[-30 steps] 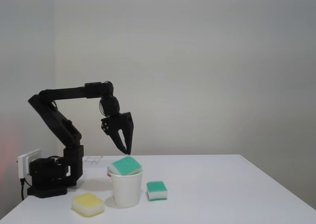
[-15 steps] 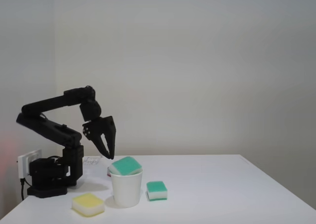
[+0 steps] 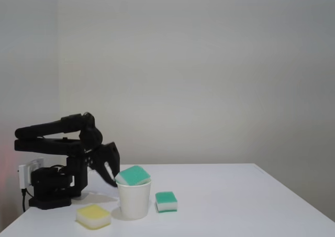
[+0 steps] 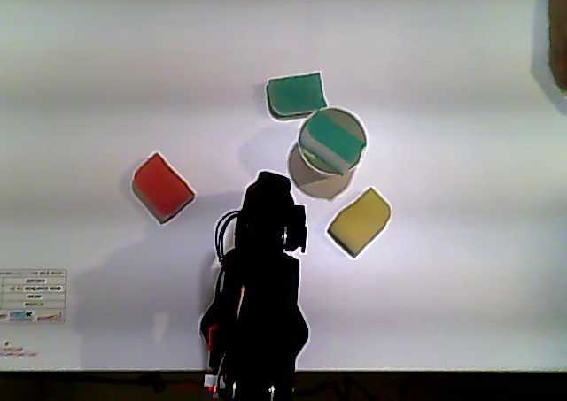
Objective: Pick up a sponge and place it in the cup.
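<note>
Fixed view: my arm is folded low over its base at the left end of the white bench (image 3: 225, 195), with my jaws (image 3: 111, 178) pointing down and to the right, their tips just left of the cup (image 3: 134, 200) and slightly behind it. The jaws look parted, with a narrow gap between the two fingers, and they hold nothing. The sponge (image 3: 134, 175) sits tilted in the cup's mouth, green top up, part of it standing above the rim. A second green-and-white sponge (image 3: 166, 201) lies flat just right of the cup; a yellow sponge (image 3: 93, 216) lies to the cup's front left. In the other view, from above, the sponge (image 4: 335, 140) lies inside the cup rim (image 4: 306, 131), the second green sponge (image 4: 295, 94) is just above it, the yellow sponge (image 4: 359, 221) is below right, and a red sponge (image 4: 162, 187) sits well apart at left. My arm covers the jaws there.
</note>
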`<action>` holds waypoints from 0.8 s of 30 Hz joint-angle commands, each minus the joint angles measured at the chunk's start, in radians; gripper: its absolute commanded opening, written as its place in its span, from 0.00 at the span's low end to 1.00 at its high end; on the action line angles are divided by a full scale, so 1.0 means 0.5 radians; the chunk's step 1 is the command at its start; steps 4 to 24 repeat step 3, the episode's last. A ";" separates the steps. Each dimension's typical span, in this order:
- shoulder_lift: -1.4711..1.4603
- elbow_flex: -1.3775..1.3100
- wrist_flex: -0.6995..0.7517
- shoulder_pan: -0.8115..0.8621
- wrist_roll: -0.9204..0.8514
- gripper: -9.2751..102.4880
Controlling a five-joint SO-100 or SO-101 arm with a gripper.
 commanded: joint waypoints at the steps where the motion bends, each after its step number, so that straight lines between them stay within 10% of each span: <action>1: 0.138 0.135 -0.046 -0.028 0.012 0.08; 24: 0.215 0.199 -0.043 -0.055 0.006 0.08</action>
